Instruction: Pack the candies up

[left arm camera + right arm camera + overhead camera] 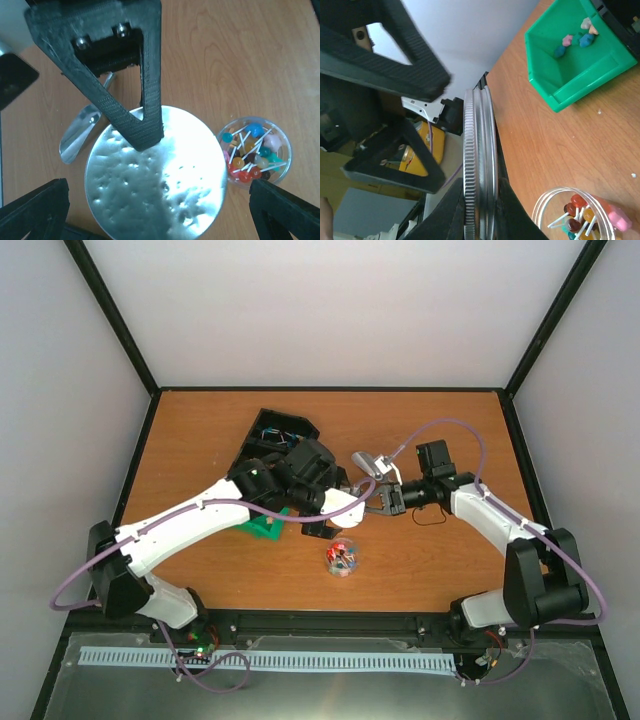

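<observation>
One open jar (343, 558) sits nearest on the counter (430, 560), with candies (252, 155) inside. Just past it, the right claw (481, 215) pinches the lid (165, 185). The left claw (160, 215) is spread wide beside it, holding nothing. A few more candies lie in the green bin (590, 75). I think closing comes next: the lid must go flat over the jar.

The dimpled metal lid (165, 185) gleams above a smooth wood-grain table (240, 60).

Both white-shelled arms (190, 525) have black joints and bases, and a lilac cable (450, 422) loops along each. The right gripper (375, 502) has black, ribbed, triangular open-frame fingers (150, 95) with two silver screws (120, 31) at their root.
</observation>
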Controlling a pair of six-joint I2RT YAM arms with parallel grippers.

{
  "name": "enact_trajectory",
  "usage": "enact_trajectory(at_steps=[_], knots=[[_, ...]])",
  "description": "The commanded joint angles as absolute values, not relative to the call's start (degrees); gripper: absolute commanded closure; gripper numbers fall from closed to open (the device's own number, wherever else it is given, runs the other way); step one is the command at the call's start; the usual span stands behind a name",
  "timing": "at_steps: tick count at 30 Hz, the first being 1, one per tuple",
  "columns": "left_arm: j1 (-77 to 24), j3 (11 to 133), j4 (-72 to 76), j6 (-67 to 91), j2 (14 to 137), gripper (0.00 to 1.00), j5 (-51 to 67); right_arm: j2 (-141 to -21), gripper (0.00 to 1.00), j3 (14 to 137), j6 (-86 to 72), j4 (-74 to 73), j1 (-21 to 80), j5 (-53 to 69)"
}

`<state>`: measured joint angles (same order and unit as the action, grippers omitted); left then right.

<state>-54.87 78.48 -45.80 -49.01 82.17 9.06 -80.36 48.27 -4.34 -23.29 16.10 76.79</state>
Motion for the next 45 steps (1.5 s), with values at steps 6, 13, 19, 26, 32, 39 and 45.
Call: enact_trajectory(at_steps=[6, 13, 19, 26, 32, 39, 45], knots=[[-56.72, 80.86, -44.78, -52.60, 85.18, 0.00, 6.35, -78.75, 0.97, 47.18, -6.33, -21.79, 15.96, 79.61], [-58.40, 80.47, -43.51, -52.47, 86.69, 0.02, 3.45, -77.56, 0.97, 46.68, -6.25, -22.04, 15.96, 79.40], [-58.62, 80.66, -43.34, -51.52, 86.40, 0.06, 3.22, -77.05, 0.97, 46.10, -6.14, -22.02, 15.93, 78.97], [-58.59, 80.46, -44.09, -50.23, 85.92, 0.12, 3.68, -77.74, 0.97, 46.59, -6.51, -21.73, 15.95, 79.49], [-58.56, 80.57, -46.56, -46.69, 86.62, 0.18, 4.53, -77.01, 0.75, 46.59, -5.22, -22.70, 15.89, 77.26], [-56.54, 77.64, -46.82, -38.01, 87.66, 0.19, 11.87, -75.66, 0.26, 49.53, 8.43, -34.37, 15.30, 69.72], [-54.88, 72.89, -44.40, -31.67, 88.63, 0.19, 17.21, -71.10, 0.14, 49.96, 17.64, -39.12, 14.29, 54.58]])
